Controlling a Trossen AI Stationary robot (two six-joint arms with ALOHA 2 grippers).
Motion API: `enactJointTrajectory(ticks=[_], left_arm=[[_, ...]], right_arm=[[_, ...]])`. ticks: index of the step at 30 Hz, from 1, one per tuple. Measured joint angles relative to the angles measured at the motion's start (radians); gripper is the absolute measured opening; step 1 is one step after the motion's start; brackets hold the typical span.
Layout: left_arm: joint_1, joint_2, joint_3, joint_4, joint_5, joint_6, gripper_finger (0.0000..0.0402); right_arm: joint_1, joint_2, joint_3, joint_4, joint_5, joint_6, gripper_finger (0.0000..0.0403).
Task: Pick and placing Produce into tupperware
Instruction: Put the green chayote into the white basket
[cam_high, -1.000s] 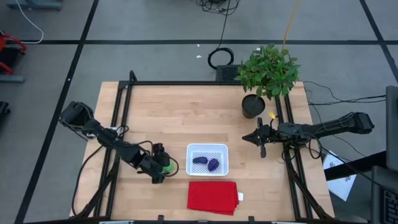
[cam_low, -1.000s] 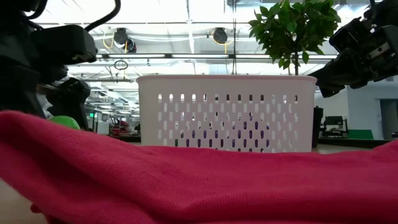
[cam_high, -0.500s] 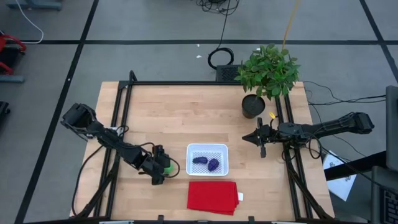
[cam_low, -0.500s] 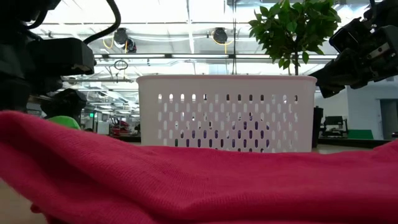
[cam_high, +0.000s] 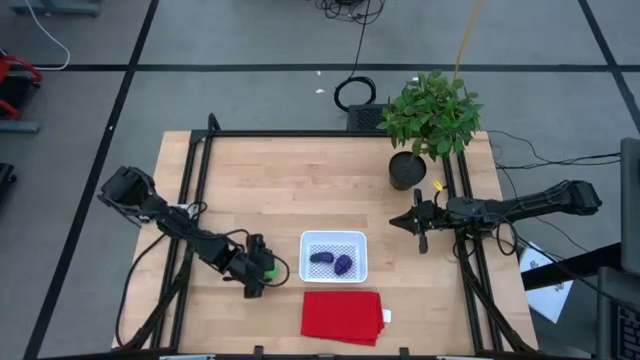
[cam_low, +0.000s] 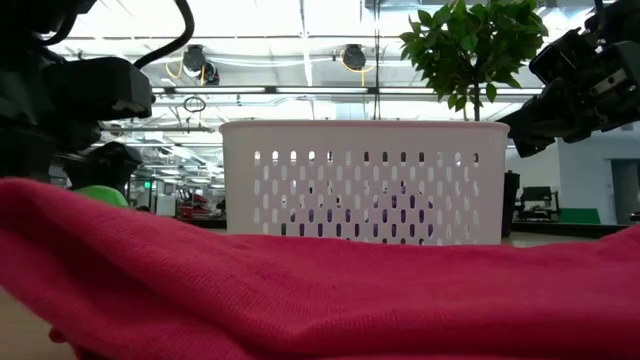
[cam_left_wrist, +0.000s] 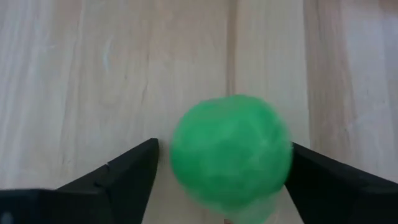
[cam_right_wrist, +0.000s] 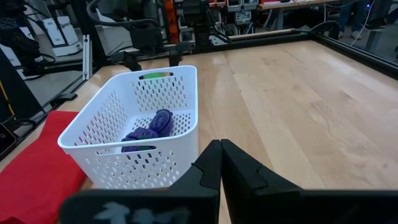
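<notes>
The bright green ball (cam_left_wrist: 230, 155) lies on the wooden table, left of the tupperware (cam_high: 334, 235). My left gripper (cam_high: 262, 272) slants down over the ball, with one finger close on each side of it. It is open. The tupperware is a white perforated basket. It holds two dark purple pieces (cam_high: 321, 257) (cam_high: 343, 264), which also show through its wall in the right wrist view (cam_right_wrist: 152, 127). My right gripper (cam_high: 395, 222) waits shut above the table, right of the tupperware and pointing toward it. My left gripper's two fingers (cam_left_wrist: 124, 177) stand close beside the green ball's two sides, slanting down from the table's left. The ball rests on the table. I cannot tell whether either finger touches it.
A flat red cloth (cam_high: 342, 315) lies just in front of the tupperware and fills the low view's foreground. A potted plant (cam_high: 430, 115) stands at the far right. A black frame (cam_high: 300, 133) runs along the table's edges. Bare wood lies at the table's far left.
</notes>
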Motion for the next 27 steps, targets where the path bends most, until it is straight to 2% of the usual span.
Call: enactJointTrajectory(ticks=[13,17,23,27], left_arm=[[0.020,-0.001,0.000,0.025,0.036,0.045,0.0214],[0.029,-0.001,0.000,0.027,0.044,0.049,0.0214],[0.035,-0.005,0.000,0.027,0.044,0.103,0.0244],[0.053,-0.008,0.000,0.045,0.044,0.134,0.0234]], right_arm=[[0.000,0.000,0.000,0.000,0.000,0.000,0.0000],[0.000,0.000,0.000,0.000,0.000,0.000,0.0000],[0.000,0.000,0.000,0.000,0.000,0.000,0.0000],[0.000,0.000,0.000,0.000,0.000,0.000,0.0000]])
